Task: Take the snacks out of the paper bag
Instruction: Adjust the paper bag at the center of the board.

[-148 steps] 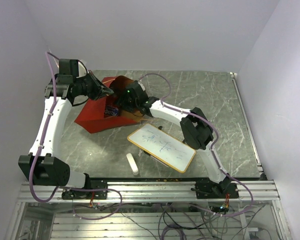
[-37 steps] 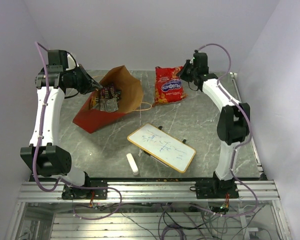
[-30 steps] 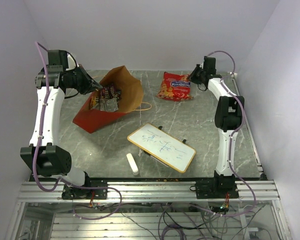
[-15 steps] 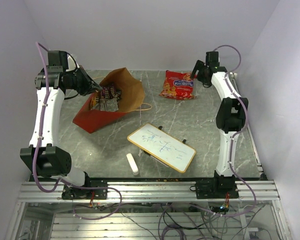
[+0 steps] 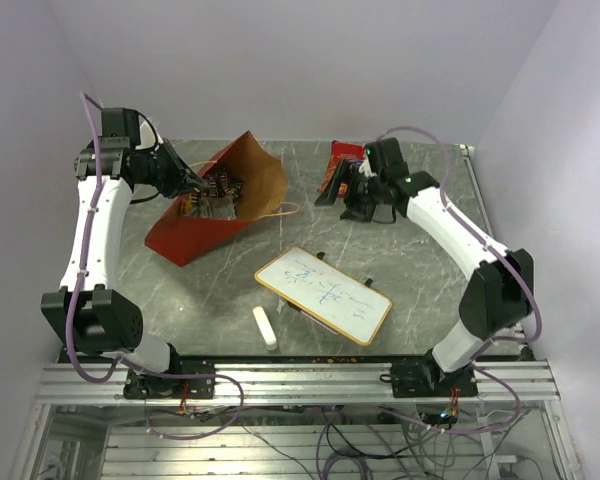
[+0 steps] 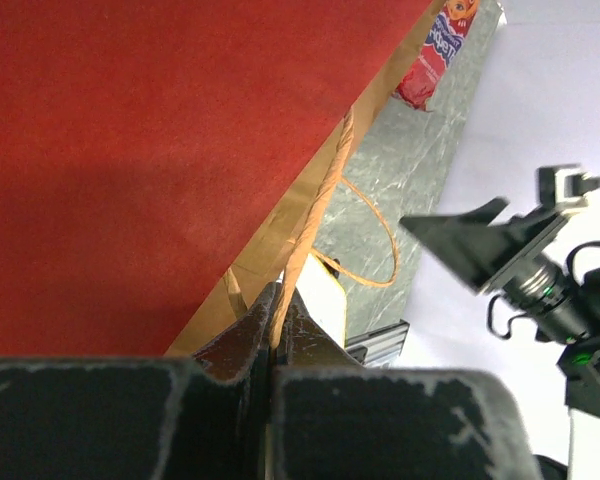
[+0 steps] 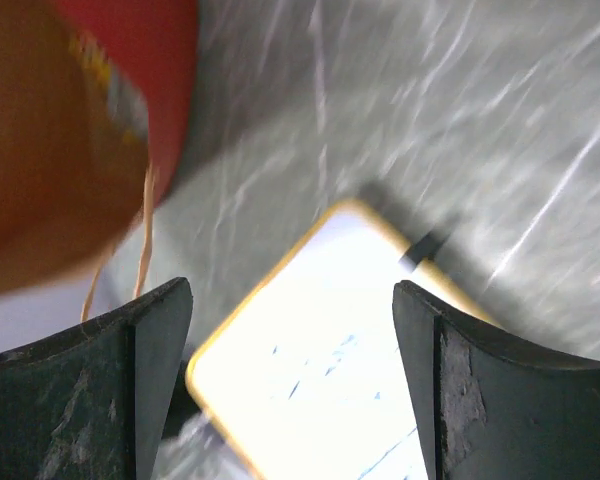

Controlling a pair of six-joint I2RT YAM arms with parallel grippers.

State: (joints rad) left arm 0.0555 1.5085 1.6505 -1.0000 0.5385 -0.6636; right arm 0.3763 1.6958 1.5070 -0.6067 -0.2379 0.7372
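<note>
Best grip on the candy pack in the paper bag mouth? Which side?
Probably its exposed edge, pinched thin-wise. Come from the right, into the open mouth: the candy pack lies inside the paper bag, and the left gripper holds the left rim.

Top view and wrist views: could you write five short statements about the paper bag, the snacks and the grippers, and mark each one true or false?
1. The left gripper is shut on the bag's rim. True.
2. The right gripper holds the red snack. False: it is open and empty; the red snack lies on the table.
3. Small packets are inside the bag. True.
4. The whiteboard lies inside the bag. False: it lies on the table, apart from the bag.
5. The eraser lies on the whiteboard. False: it lies on the table beside it.
</note>
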